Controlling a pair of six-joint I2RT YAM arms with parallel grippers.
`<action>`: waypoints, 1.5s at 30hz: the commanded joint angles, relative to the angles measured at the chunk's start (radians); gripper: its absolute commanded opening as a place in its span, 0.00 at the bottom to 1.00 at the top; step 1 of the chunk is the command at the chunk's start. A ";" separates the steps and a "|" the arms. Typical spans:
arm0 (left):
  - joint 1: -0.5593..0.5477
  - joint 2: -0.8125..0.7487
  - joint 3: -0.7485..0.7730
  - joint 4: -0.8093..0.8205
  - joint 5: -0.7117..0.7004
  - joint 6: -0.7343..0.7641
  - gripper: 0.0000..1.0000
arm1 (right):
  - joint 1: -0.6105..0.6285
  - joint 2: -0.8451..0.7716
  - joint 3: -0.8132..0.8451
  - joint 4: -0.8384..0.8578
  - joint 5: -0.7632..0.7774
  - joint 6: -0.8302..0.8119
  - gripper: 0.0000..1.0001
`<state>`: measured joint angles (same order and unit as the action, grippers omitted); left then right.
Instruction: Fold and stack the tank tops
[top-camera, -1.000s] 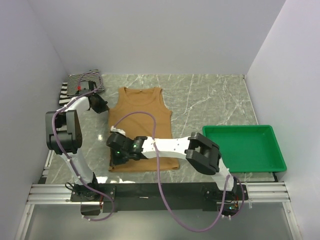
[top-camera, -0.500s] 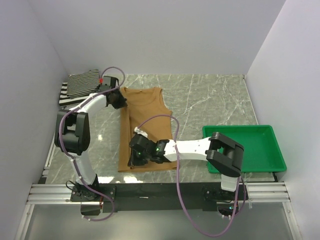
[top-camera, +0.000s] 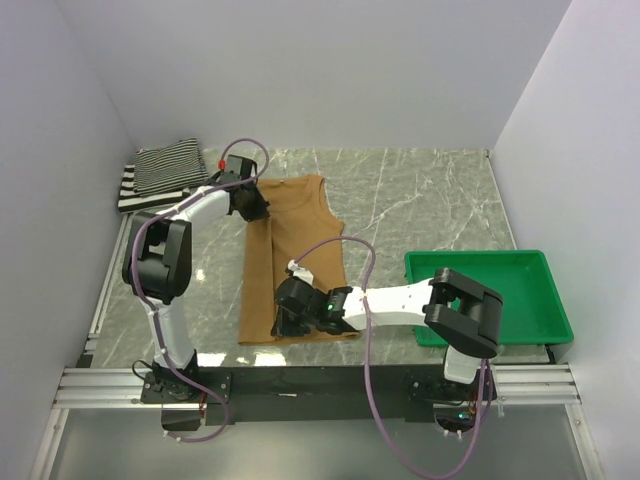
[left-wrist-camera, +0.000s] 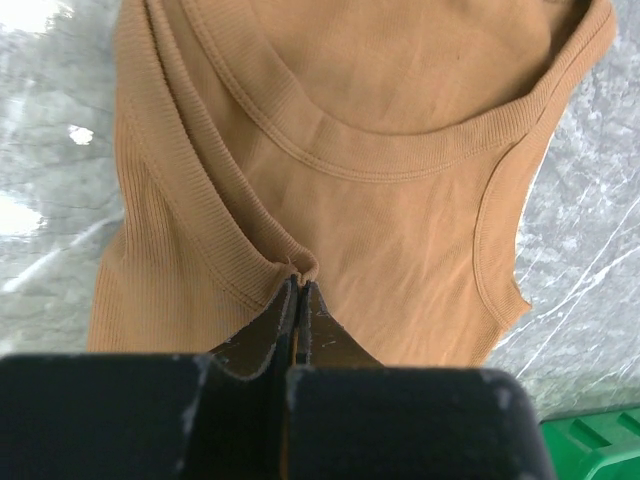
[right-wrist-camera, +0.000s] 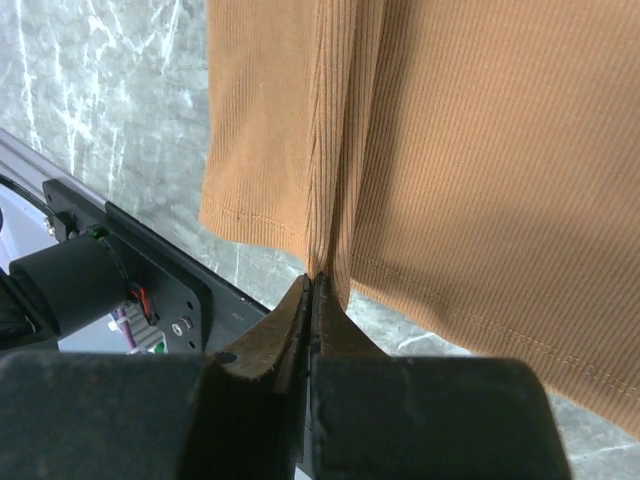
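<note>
Tan-brown tank top (top-camera: 305, 245) mid-fold at the middle of the bench (top-camera: 420, 200); left tool (left-wrist-camera: 298, 290) clenched on its underarm, right tool (right-wrist-camera: 312, 290) clenched on its hem: carry both rightward level, keep the edge taut, align sides.

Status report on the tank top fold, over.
Left gripper jaws shut on tan tank top, at underarm. Right gripper jaws shut on its hem. Mid-fold. Nothing blocking.

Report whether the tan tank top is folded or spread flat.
Partly folded: the left tool pinches the tan tank top at its underarm, the right tool at its hem, with that side doubled over.
</note>
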<state>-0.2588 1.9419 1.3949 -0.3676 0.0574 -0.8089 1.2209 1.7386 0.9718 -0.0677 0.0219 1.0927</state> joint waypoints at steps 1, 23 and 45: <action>-0.014 0.005 0.049 0.032 -0.017 -0.013 0.01 | 0.000 -0.050 -0.024 0.028 0.030 0.024 0.00; -0.051 0.028 0.027 0.091 0.024 0.037 0.27 | 0.002 -0.068 -0.105 0.051 0.056 0.050 0.08; -0.123 -0.397 -0.347 0.168 -0.013 -0.056 0.33 | -0.572 -0.219 0.076 -0.264 0.118 -0.359 0.39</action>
<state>-0.3397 1.6321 1.1362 -0.2111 0.0872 -0.8307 0.7147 1.4487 0.9680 -0.2779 0.1425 0.8742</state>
